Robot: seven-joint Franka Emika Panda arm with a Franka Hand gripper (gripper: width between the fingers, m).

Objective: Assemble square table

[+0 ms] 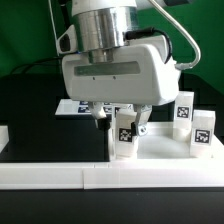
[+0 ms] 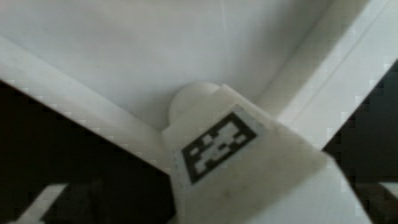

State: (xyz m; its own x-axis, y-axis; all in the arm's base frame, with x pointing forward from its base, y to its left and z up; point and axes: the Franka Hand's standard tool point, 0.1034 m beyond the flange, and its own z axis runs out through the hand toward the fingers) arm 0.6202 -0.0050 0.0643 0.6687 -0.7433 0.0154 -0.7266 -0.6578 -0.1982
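My gripper hangs over the near left corner of the white square slab and is open around a short white tagged leg, which stands upright at that corner. In the wrist view the leg fills the middle, its tag facing the camera, with the slab's corner behind it. The fingertips are on either side of the leg. Two more tagged legs stand at the slab's right side in the exterior view.
The long low white border rail runs along the front, with a short piece at the exterior view's left. The marker board lies behind the gripper on the black table.
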